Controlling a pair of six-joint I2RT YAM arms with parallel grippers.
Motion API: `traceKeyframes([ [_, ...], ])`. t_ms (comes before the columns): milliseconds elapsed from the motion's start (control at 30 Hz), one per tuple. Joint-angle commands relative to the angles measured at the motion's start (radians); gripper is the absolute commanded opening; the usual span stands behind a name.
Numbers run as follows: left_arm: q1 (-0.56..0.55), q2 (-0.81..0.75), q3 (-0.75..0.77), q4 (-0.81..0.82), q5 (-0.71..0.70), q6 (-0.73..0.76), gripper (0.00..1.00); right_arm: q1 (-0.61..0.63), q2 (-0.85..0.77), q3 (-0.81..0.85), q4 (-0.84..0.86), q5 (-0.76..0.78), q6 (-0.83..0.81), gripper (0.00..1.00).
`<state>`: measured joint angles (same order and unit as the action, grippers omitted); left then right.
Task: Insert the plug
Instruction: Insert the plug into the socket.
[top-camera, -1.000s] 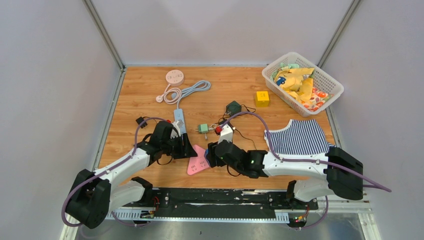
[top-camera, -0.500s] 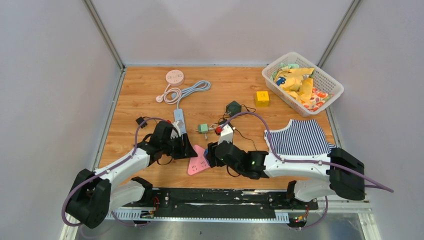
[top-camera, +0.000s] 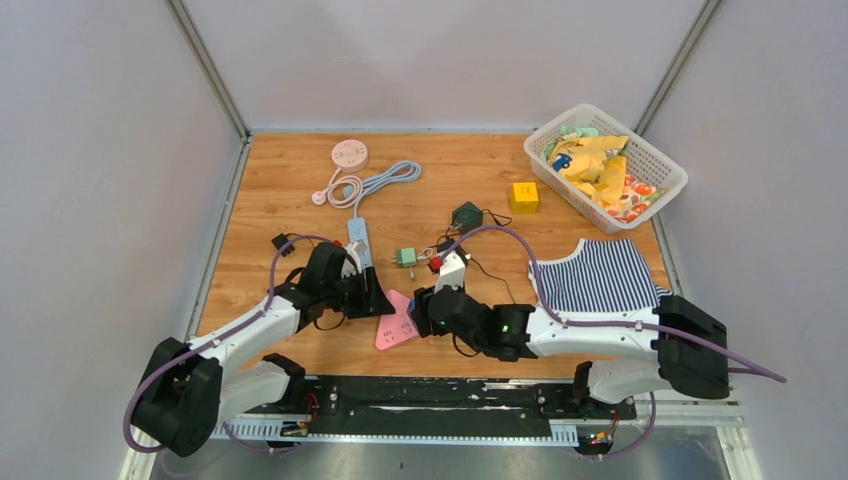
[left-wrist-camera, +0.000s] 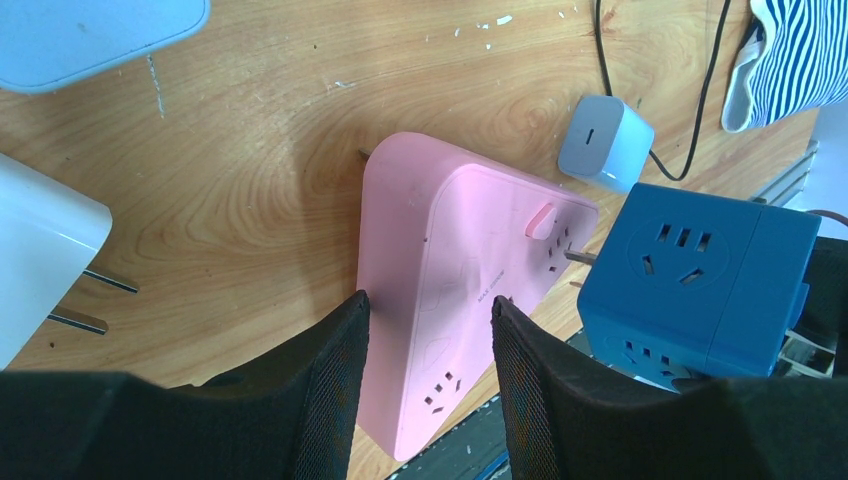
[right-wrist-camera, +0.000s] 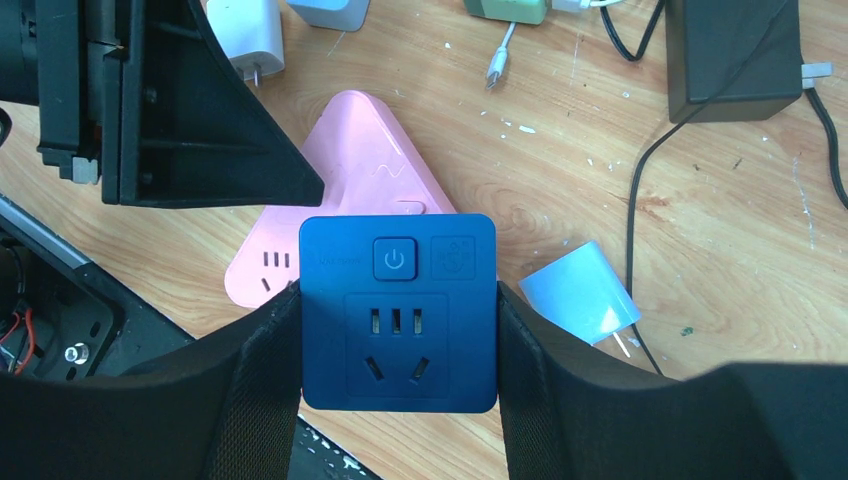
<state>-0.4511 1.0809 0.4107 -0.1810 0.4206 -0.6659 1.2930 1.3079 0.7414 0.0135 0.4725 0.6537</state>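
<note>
A pink triangular socket block (top-camera: 395, 322) (left-wrist-camera: 450, 260) (right-wrist-camera: 370, 150) is held tilted near the table's front edge. My left gripper (top-camera: 378, 300) (left-wrist-camera: 428, 300) is shut on the block's narrow corner, one finger on its socket face and one on its back. The plug is a blue cube adapter (left-wrist-camera: 700, 270) (right-wrist-camera: 397, 310), and my right gripper (top-camera: 425, 305) (right-wrist-camera: 397, 285) is shut on its two sides. In the left wrist view the cube's metal prongs (left-wrist-camera: 577, 258) point at a socket on the pink block's right corner, with their tips at the edge of its face.
A white charger (left-wrist-camera: 40, 250) lies left of the pink block and a pale blue charger (right-wrist-camera: 580, 295) right of it. Behind are a black adapter (right-wrist-camera: 735, 50), green adapter (top-camera: 405, 257), white power strip (top-camera: 358, 235), yellow cube (top-camera: 524, 196), striped cloth (top-camera: 600, 275) and basket (top-camera: 660, 160).
My right gripper with the blue cube is still about where it was. The left arm has not moved.
</note>
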Motion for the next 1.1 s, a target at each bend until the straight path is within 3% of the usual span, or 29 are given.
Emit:
traceKeyframes([
  [0, 0.002, 0.004, -0.012, 0.012, 0.012, -0.003, 0.50, 0.015, 0.009, -0.005, 0.008, 0.069, 0.012, 0.00],
  [1067, 0.002, 0.003, -0.012, 0.005, 0.008, -0.001, 0.50, 0.043, 0.022, -0.004, -0.067, 0.089, 0.036, 0.00],
])
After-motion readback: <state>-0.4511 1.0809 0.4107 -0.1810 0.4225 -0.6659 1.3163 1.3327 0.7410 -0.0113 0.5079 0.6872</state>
